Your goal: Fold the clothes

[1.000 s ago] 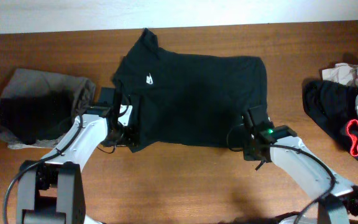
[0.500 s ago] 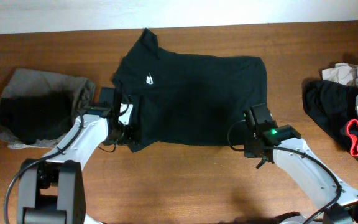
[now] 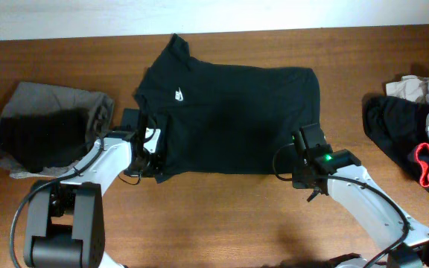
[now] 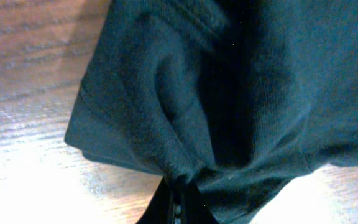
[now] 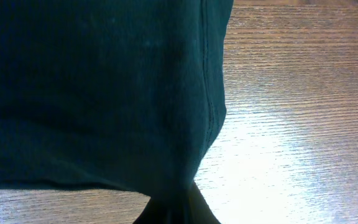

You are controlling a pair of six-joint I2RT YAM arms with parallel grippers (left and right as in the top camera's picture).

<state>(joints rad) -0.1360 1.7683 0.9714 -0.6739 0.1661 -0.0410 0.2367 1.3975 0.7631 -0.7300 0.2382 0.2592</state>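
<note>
Wooden table (image 3: 222, 216): black T-shirt (image 3: 237, 112) spread flat; left claw (image 4: 177, 200) pinching near sleeve, right claw (image 5: 178, 210) pinching near hem corner.

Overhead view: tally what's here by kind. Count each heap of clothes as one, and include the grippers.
Spread-out black T-shirt: 1
Heaps of clothes: 2 (left heap, right heap)
Grippers: 2 (left gripper, right gripper), each pinching the T-shirt's near edge
Total: 5
</note>
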